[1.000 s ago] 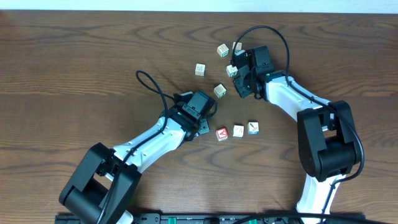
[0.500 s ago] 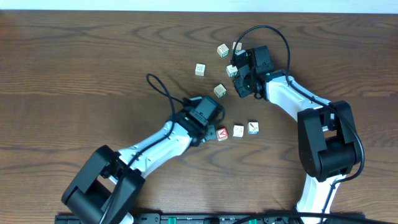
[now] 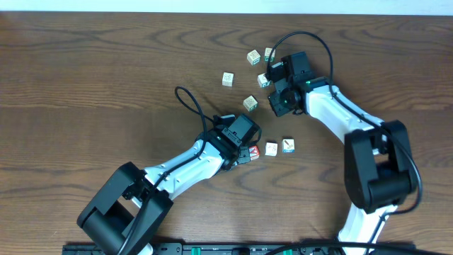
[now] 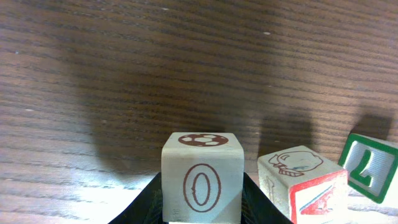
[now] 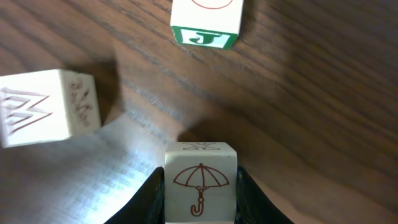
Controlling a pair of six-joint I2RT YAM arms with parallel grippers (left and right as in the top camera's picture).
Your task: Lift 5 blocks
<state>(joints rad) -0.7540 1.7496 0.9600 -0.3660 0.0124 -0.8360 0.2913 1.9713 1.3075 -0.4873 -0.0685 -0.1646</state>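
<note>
The left tool (image 4: 202,200) is clenched on a wooden O block (image 4: 202,171) near the middle of the bench (image 3: 85,71), with a red A block (image 3: 253,151) just beside it. The right tool (image 5: 200,208) grasps an umbrella block (image 5: 200,180) nearer the far edge, right of centre; a green J block (image 5: 206,22) lies close by.

Pale matt wooden blocks (image 4: 201,177) (printed faces, smooth) sit on a dark, grained wood table (image 4: 124,62).
</note>
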